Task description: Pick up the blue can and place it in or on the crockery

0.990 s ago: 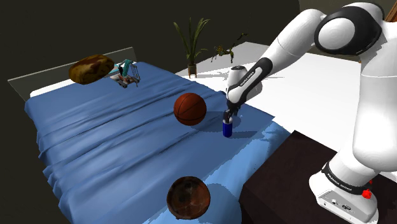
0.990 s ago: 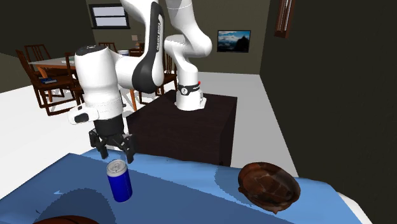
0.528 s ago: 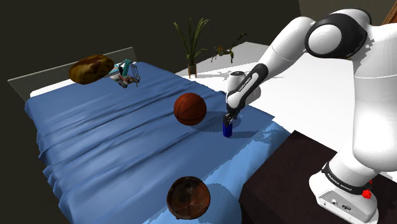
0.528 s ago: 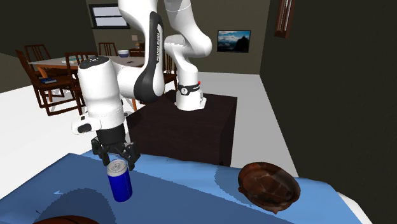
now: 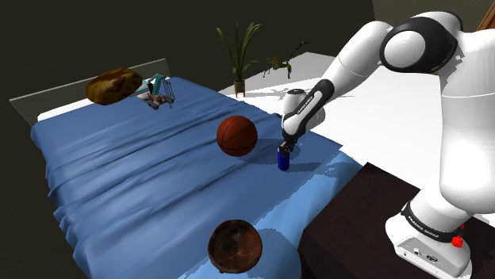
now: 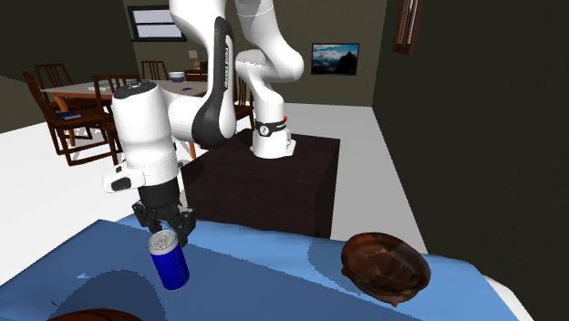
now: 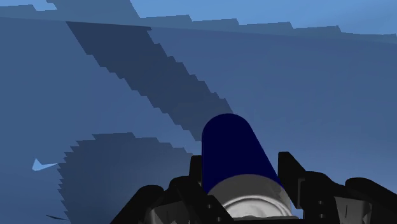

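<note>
A dark blue can (image 5: 282, 161) with a silver top stands on the blue bed cover (image 5: 151, 174), near the edge by the stand. My black gripper (image 5: 284, 147) comes down on it from above, shut on the can's upper end. From the second exterior view the can (image 6: 171, 265) leans a little under the gripper (image 6: 164, 228). Through the wrist camera the fingers (image 7: 289, 172) clasp the can (image 7: 232, 153) just below its silver rim, the gripper (image 7: 240, 167) centred on it. The crockery, a dark brown bowl (image 5: 235, 244), sits at the bed's near corner, also visible as the bowl (image 6: 385, 266).
An orange-brown basketball (image 5: 237, 135) lies on the bed just left of the can in the shoulder view. A brown pillow (image 5: 114, 85) and a small teal and grey toy-like machine sit at the far end. The dark stand (image 6: 264, 182) borders the bed; a dining table (image 6: 91, 89) stands behind.
The gripper came down over the can and its fingers shut on the can's top. The can now leans slightly.
</note>
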Controlling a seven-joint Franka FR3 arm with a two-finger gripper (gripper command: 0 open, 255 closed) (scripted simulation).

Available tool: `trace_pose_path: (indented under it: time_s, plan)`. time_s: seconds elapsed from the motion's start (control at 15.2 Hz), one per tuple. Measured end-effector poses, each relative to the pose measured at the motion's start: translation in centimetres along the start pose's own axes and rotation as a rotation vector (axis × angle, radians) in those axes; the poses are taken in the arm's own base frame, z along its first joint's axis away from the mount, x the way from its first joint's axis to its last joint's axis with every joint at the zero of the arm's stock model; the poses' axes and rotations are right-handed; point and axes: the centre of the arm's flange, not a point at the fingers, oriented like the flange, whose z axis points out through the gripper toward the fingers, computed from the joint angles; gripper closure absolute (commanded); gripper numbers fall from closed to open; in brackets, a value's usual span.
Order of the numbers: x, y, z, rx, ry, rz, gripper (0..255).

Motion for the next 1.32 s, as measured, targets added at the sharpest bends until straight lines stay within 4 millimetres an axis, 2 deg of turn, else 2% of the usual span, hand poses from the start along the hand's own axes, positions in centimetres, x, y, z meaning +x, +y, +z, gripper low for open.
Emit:
trace_pose_path:
  time_s: [0.53, 1.32]
  plan:
    - [0.0, 0.0, -0.2, 0.0, -0.001, 0.0, 255]
    - [0.0, 0.1, -6.2, 0.0, -0.001, 0.0, 255]
